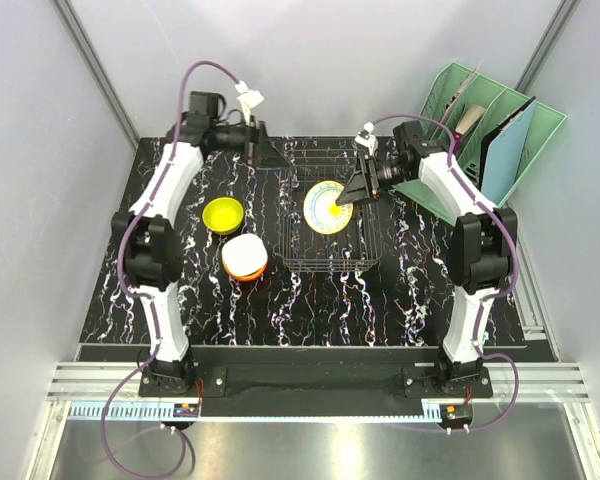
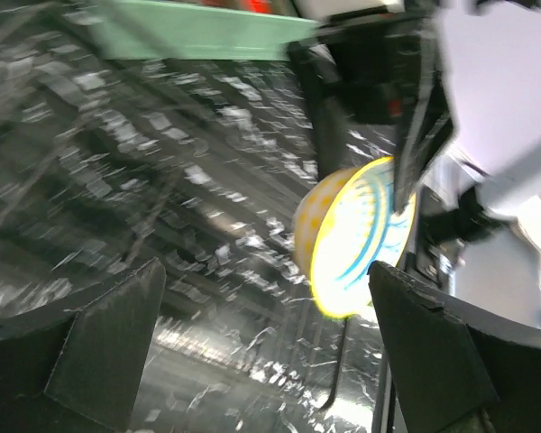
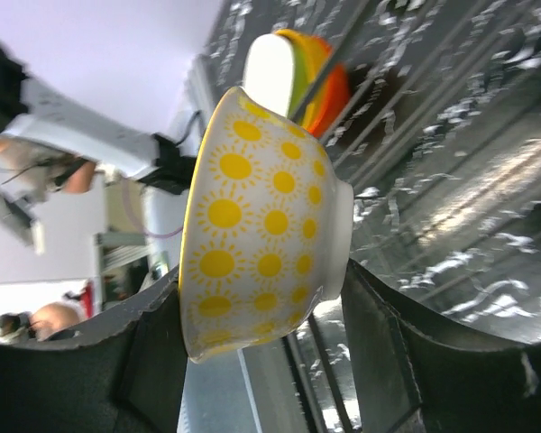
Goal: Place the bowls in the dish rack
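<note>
The dish rack [image 1: 325, 255] is a dark wire basket at the table's middle. My right gripper [image 1: 346, 196] is shut on a white bowl with yellow suns [image 1: 326, 208] and holds it on edge over the rack. In the right wrist view the sun bowl [image 3: 266, 225] sits between my gripper's [image 3: 261, 302] fingers. A yellow-green bowl [image 1: 223, 214] and a white and orange stack of bowls [image 1: 244, 257] stand left of the rack. My left gripper [image 1: 257, 150] is open and empty at the rack's far left corner; its view [image 2: 261, 347] shows the sun bowl [image 2: 352, 239].
A mint-green slotted organiser [image 1: 480, 130] with dark panels stands at the back right, behind my right arm. The table is black marble-patterned [image 1: 220, 310], with grey walls on both sides. The stacked bowls show behind the held bowl in the right wrist view [image 3: 307, 63].
</note>
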Robot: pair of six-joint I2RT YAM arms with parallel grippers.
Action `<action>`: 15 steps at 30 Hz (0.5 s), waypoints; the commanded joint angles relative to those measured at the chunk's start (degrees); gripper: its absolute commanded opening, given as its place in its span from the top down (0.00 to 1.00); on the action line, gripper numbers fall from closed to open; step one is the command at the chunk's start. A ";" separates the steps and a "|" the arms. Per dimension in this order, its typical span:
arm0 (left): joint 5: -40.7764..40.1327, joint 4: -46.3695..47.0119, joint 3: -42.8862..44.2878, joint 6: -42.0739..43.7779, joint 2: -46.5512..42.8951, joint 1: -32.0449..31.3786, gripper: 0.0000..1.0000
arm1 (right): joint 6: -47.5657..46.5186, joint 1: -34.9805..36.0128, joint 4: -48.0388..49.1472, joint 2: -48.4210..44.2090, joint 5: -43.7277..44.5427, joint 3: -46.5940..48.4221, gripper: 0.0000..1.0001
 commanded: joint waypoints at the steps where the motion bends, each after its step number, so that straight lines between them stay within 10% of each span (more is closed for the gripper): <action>1: -4.93 3.32 -2.65 -2.57 -6.99 5.10 0.01 | 1.63 0.40 2.56 -3.60 7.98 5.41 1.00; 15: -22.86 -4.59 -13.81 8.41 -10.69 11.18 0.01 | 1.02 0.40 13.01 -7.64 40.07 6.92 1.00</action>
